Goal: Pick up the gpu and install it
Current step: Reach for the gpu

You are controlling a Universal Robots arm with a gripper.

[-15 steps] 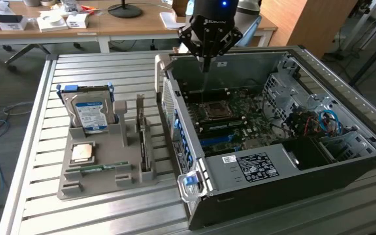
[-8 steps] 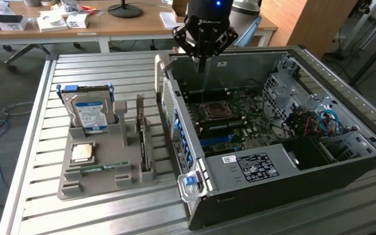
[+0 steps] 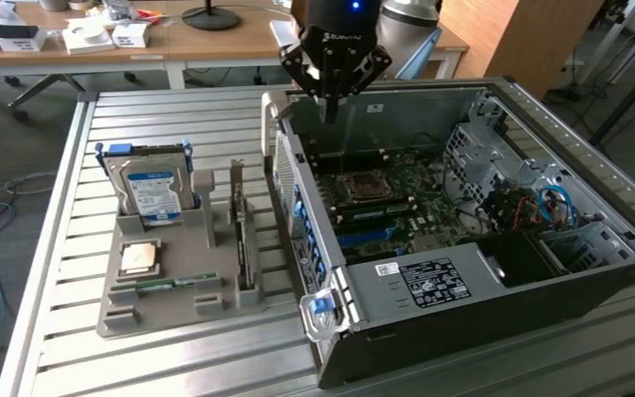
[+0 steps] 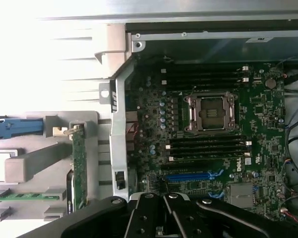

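The gpu [image 3: 239,236] is a thin card standing on edge in a slot of the grey holder [image 3: 179,302], at the exterior view's left of the open computer case [image 3: 582,219]. In the wrist view the gpu [image 4: 79,168] appears as a slim green strip beside the case wall. My gripper [image 3: 327,106] hangs above the far end of the case, over the motherboard [image 3: 400,194], well apart from the card. Its fingers meet at a point with nothing between them. In the wrist view the gripper [image 4: 164,210] is over the board's blue slot [image 4: 188,176].
The holder also carries a hard drive with a blue-white label [image 3: 152,192], a square processor chip [image 3: 141,258] and a green memory stick [image 3: 174,284]. The case wall [image 3: 295,198] rises between holder and motherboard. A processor socket [image 4: 211,111] sits mid-board. Cables [image 3: 549,207] crowd the case's far side.
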